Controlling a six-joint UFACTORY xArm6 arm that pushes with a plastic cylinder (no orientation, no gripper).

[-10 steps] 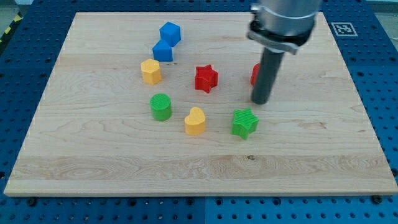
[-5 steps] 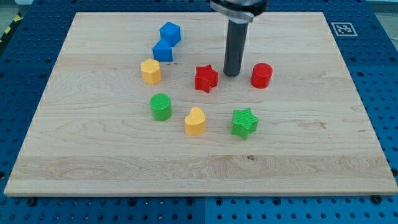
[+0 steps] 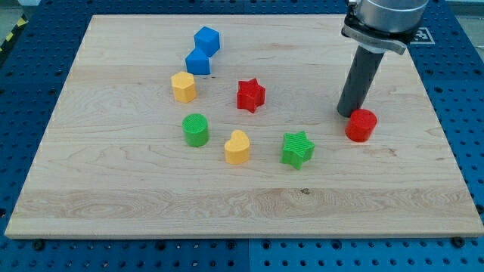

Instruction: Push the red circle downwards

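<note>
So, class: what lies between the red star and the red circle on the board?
In the camera view, only bare wood and my tip lie between the red star and the red circle. My tip sits just up-left of the circle.

red circle (image 3: 361, 125) shifted down-right | my tip (image 3: 347, 113) now at its upper-left

The arm's grey housing (image 3: 384, 19) runs off the view's top edge, so only its lowest part and the dark rod show. The red circle's (image 3: 361, 125) upper-left rim hides a sliver of the rod's base, so whether my tip (image 3: 349, 113) touches it cannot be told. The square marker (image 3: 420, 35) at the bench's (image 3: 151, 204) top-right corner sits half behind the housing.
</note>
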